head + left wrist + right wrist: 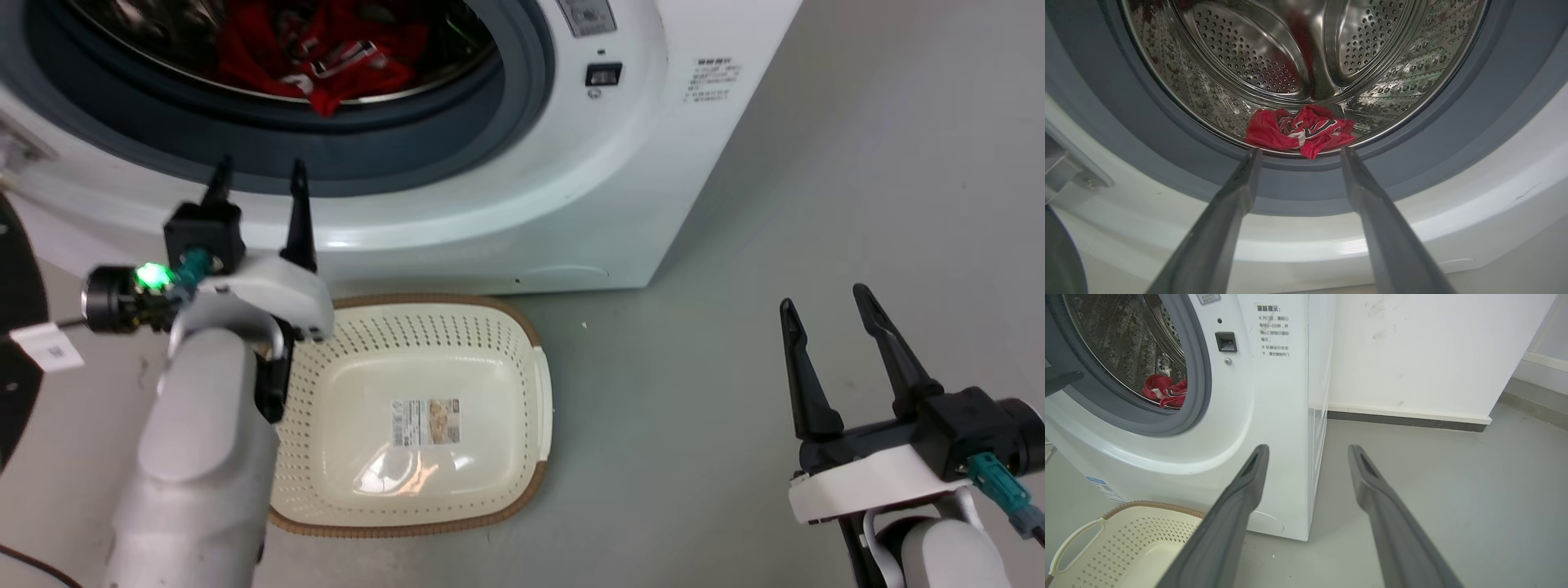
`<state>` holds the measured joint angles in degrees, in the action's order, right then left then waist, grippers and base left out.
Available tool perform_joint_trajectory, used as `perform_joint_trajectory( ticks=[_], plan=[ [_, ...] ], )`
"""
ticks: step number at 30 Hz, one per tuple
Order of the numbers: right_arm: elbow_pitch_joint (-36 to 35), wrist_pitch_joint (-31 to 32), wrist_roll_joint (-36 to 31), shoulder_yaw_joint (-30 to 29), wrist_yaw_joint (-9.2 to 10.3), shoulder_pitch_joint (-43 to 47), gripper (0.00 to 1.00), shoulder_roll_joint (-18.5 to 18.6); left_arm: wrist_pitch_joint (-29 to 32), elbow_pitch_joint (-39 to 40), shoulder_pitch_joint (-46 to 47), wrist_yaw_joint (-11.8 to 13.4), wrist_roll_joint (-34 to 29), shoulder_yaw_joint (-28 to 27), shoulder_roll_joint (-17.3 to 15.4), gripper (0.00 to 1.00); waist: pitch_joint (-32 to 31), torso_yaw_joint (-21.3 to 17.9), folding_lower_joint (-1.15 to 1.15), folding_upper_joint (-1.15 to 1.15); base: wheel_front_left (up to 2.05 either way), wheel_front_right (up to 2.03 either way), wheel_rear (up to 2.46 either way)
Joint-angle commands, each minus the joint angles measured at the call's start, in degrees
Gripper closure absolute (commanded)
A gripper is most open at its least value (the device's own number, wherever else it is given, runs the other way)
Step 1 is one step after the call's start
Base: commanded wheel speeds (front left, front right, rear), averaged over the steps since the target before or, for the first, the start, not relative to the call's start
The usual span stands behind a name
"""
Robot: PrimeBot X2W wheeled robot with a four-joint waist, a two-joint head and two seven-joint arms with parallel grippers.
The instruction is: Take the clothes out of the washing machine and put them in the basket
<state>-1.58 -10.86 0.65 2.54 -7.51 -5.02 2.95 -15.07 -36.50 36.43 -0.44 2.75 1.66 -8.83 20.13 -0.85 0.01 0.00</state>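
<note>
Clothes (1302, 130): one crumpled red bundle with black-and-white lettering, lying at the bottom front of the drum (1241, 53). In my left wrist view its long axis runs side to side along the drum's lower lip, and one red corner points down over that lip toward the grey door seal (1494, 122). I see nothing else in the perforated steel drum.

Washing machine (506, 204): white front-loader, its porthole facing my cameras.

Basket (384, 351): cream, perforated, brown-rimmed, standing mouth up on the grey floor (694, 367) just in front of the machine's base, below the porthole. It holds no garment; a paper label (425, 421) shows on its base.

Left gripper (260, 166): raised in front of the machine's lower front, fingers spread and pointing at the porthole. In my left wrist view the tips frame the bundle from below. Nothing is between them, and I cannot tell whether they touch the seal.

Right gripper (823, 298): low over bare floor, well apart from the basket to the gripper's left, fingers spread and holding nothing. They point toward the machine's right front corner.
</note>
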Motion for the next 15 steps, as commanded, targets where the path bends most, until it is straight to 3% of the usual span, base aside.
perform_joint_trajectory(
  ticks=[1,15],
  plan=[
    [0.00,-0.35,0.36,0.31,0.04,-1.31,0.00,-0.13,-0.15,-0.84,2.10,-0.07,-0.14,-0.19,-0.69,0.00,3.97,-1.87,-0.01,0.00,0.00,0.00,0.00],
    [1.21,-2.23,1.47,2.96,0.04,-5.07,0.00,-0.15,1.14,-14.58,24.66,-1.08,-2.54,1.84,-6.66,0.00,12.95,-4.17,-0.01,0.00,0.00,0.00,0.00]
  ],
)
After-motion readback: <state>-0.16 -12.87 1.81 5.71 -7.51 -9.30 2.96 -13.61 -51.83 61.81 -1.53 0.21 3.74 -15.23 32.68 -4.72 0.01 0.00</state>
